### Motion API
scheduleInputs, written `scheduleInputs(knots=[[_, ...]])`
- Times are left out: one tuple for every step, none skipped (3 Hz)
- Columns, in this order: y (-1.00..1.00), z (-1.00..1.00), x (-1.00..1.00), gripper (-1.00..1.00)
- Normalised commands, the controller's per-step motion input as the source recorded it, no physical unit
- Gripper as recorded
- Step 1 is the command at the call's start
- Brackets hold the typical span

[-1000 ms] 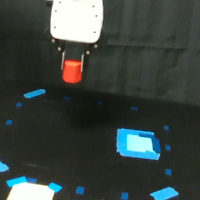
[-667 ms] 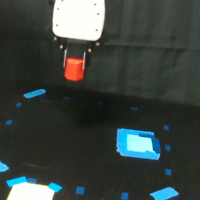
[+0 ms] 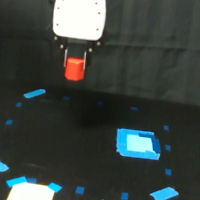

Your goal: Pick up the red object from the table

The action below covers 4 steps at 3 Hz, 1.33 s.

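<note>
One gripper (image 3: 76, 60) clamped on red object (image 3: 75, 69) | held above table (image 3: 82, 151)

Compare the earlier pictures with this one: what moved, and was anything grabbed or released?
The gripper, shut on the red object throughout, shifted slightly toward the exterior view's right with the block, staying clear above the table. Nothing was newly taken or let go. The blue square patch, the small blue tape marks and the white patch lie as before.
</note>
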Motion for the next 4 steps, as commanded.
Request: scheduleInputs(knots=[[0.1, 0.23, 0.09, -1.0], [0.19, 0.13, 0.0, -1.0], [0.34, 0.4, 0.02, -1.0], [-0.29, -0.04, 0.23, -1.0]])
